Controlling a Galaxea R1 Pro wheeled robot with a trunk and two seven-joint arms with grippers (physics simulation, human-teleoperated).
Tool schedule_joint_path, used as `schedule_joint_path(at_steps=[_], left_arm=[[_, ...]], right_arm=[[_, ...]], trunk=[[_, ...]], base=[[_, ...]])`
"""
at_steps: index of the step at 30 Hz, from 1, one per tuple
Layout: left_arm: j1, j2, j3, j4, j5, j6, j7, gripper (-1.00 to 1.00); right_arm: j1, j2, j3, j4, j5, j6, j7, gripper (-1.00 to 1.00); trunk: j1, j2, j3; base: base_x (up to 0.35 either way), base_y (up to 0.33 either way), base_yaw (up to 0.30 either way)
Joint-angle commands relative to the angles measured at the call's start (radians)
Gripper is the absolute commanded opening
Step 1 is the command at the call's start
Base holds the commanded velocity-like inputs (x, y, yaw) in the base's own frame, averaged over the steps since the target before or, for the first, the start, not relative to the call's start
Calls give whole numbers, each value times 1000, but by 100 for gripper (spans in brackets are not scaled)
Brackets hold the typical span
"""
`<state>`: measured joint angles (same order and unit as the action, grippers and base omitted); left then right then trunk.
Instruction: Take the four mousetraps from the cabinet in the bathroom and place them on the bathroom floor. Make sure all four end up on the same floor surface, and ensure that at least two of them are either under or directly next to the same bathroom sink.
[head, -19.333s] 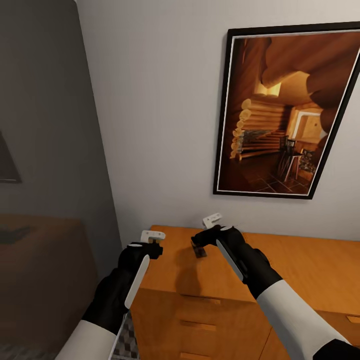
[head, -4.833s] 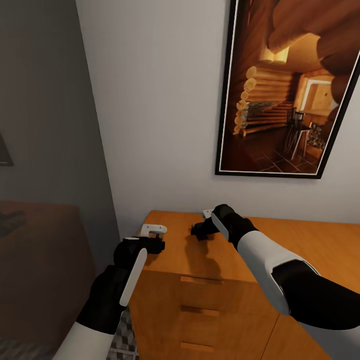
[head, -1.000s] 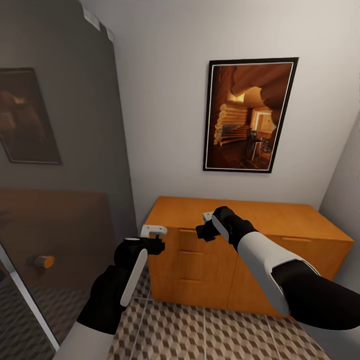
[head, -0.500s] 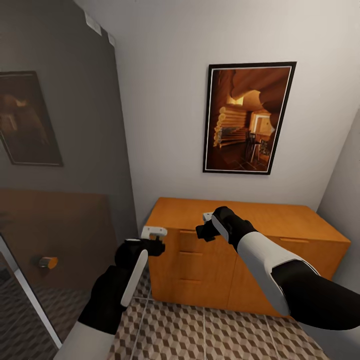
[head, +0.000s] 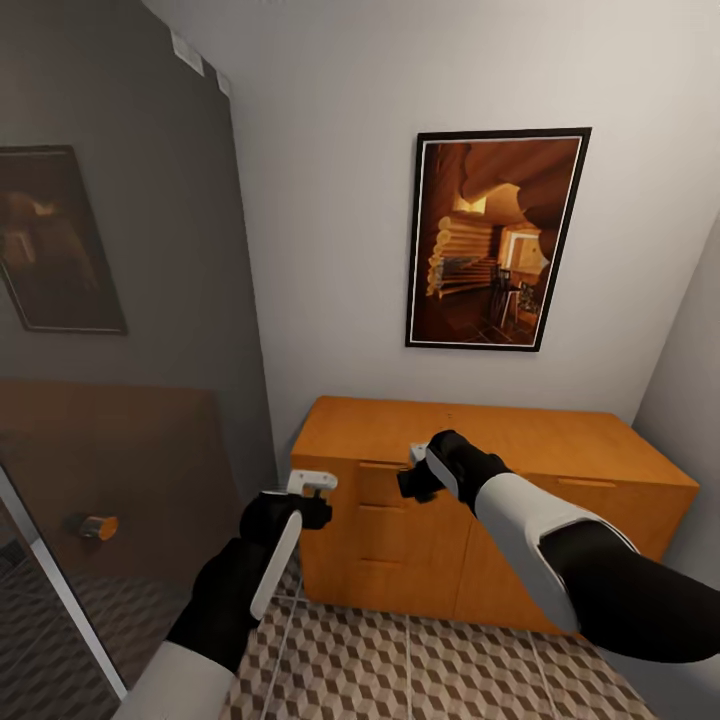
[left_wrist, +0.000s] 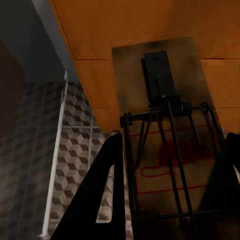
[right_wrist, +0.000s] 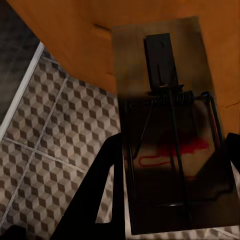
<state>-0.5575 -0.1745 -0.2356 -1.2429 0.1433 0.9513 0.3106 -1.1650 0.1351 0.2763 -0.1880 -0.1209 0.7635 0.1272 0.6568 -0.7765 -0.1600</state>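
Gripping a mousetrap each, both pincers hang in front of the cabinet, above the floor. Left wrist view: left trap sits flat between the dark fingers, wire bar and spring facing the camera, red mouse print on the wood. Right wrist view: right trap lies the same way between that pincer's fingers, tiles beneath. Head view: left gripper near the cabinet's left front corner; right gripper further right, before the top drawer. Framed picture on the far wall above the cabinet. Glass panel to the left.
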Motion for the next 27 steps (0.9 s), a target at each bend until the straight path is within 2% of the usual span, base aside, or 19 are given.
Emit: schedule_joint_path(at_steps=[1, 3, 7, 9, 12, 17, 19, 20, 22, 23, 24, 26, 27], left_arm=[[-1, 0, -1, 30, 10, -3, 11, -100], [-1, 0, 0, 78, 11, -28, 10, -100], [0, 0, 2, 227, 9, -165, 11, -100], [2, 0, 3, 271, 9, -191, 11, -100], [8, 0, 5, 331, 9, -218, 10, -100], [24, 0, 5, 473, 25, -350, 9, -100], [29, 15, 5, 607, 63, -464, 9, -100], [30, 20, 5, 647, 74, -498, 8, -100], [32, 34, 6, 822, 110, -659, -4, -100], [32, 37, 6, 912, 119, -749, -16, -100], [32, 39, 6, 957, 122, -795, -22, -100], [33, 52, 6, 1120, 130, -965, -55, -100], [33, 57, 6, 1156, 131, -1001, -64, -100]], right_arm=[[1, 0, 8, 26, -11, -20, 1, -100], [2, 1, 8, 74, -11, -63, 1, -100], [6, 1, 7, 224, -13, -221, 3, -100], [20, 0, 6, 244, -13, -260, 2, -100], [68, -3, 6, 258, -12, -315, 2, -100], [192, -16, 7, 263, -9, -515, -17, -100], [262, -34, 7, 264, -8, -641, -41, -100], [279, -40, 7, 264, -8, -668, -50, -100], [337, -58, 7, 265, -8, -750, -80, -100], [361, -68, 7, 265, -8, -773, -89, -100], [372, -74, 7, 265, -8, -782, -93, -100], [415, -97, 8, 265, -8, -805, -100, -100], [426, -103, 8, 265, -8, -811, -101, -100]], trunk=[[0, -1, -2], [0, -1, -2], [0, -1, -2], [0, -1, -2], [0, -1, -2], [0, -1, -2], [0, -1, -2], [0, -1, -2], [0, -1, -2], [0, -1, -2], [0, -1, -2], [0, -1, -2], [0, -1, -2]], base=[[0, 0, 0], [0, 0, 0], [0, 0, 0], [0, 0, 0], [0, 0, 0], [0, 0, 0], [0, 0, 0], [0, 0, 0], [0, 0, 0], [0, 0, 0], [0, 0, 0], [0, 0, 0], [0, 0, 0]])
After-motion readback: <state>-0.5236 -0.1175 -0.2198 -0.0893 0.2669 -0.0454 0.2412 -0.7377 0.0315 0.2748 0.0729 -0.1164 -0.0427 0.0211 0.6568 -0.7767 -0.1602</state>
